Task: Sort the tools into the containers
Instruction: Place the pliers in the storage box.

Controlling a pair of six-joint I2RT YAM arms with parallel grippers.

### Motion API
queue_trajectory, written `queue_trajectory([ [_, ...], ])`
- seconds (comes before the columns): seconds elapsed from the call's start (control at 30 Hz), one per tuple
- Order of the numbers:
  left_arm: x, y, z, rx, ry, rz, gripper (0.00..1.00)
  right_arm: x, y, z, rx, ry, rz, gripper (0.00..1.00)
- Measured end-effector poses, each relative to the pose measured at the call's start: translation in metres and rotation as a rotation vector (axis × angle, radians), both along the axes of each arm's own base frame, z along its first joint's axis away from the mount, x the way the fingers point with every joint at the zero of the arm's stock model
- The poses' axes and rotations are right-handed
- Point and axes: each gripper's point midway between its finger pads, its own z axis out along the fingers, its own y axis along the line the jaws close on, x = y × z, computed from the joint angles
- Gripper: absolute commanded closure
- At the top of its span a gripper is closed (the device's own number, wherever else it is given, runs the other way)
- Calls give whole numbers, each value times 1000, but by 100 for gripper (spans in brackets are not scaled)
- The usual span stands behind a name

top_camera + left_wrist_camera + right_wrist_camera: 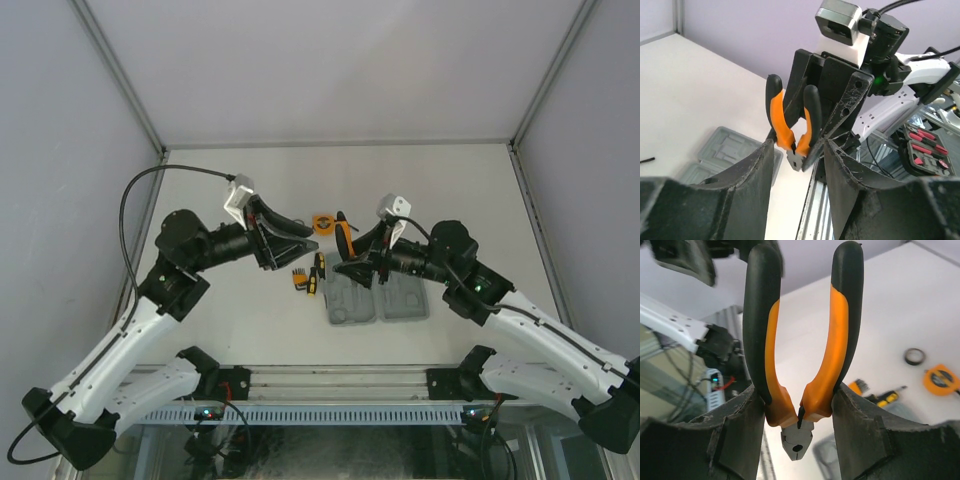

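Observation:
My right gripper (797, 400) is shut on the orange-and-black pliers (827, 340), its pads pressing the handles just above the steel head, handles pointing up. In the top view the pliers (345, 238) hang above the grey tool case (378, 298). My left gripper (799, 150) faces them, open, and the pliers' head (796, 159) sits beyond its fingertips. On the table lie an orange tape measure (941, 380), a black ring (914, 356), a black-and-yellow screwdriver (887, 396) and an orange hex-key set (860, 386).
The case (725, 150) lies open near the table's front edge, just right of centre. The screwdrivers (317, 272) and hex keys (299, 277) lie left of it, the tape measure (323, 223) behind them. Grey walls close in the table.

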Motion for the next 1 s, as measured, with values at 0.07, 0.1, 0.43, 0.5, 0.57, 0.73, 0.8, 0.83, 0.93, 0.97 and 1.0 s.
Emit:
queue_trajectory([
  [0.07, 3, 3, -2, 19, 7, 31, 50, 9, -4, -7, -38, -40, -41, 100],
  [0.1, 4, 5, -3, 27, 10, 50, 49, 13, -6, -10, -59, -65, -58, 100],
  [0.43, 16, 33, -18, 142, 33, 240, 43, 28, -27, -38, -300, -366, -67, 100],
  [0.5, 20, 37, -27, 172, 49, 272, 43, 28, -31, -49, -369, -426, -38, 100],
  [0.57, 25, 40, -37, 216, 73, 298, 43, 27, -34, -60, -438, -478, -8, 100],
  [0.73, 32, 43, -52, 300, 104, 328, 42, 27, -41, -84, -593, -613, 80, 100],
  [0.8, 33, 43, -57, 333, 114, 329, 43, 25, -43, -92, -653, -680, 129, 100],
  [0.83, 34, 42, -59, 349, 117, 327, 43, 24, -43, -95, -675, -707, 151, 100],
  [0.93, 36, 36, -68, 407, 130, 314, 44, 19, -43, -106, -753, -806, 235, 100],
  [0.97, 34, 33, -69, 416, 128, 299, 45, 18, -42, -108, -771, -831, 251, 100],
  [1.0, 33, 31, -73, 433, 133, 291, 46, 18, -42, -110, -797, -868, 271, 100],
])
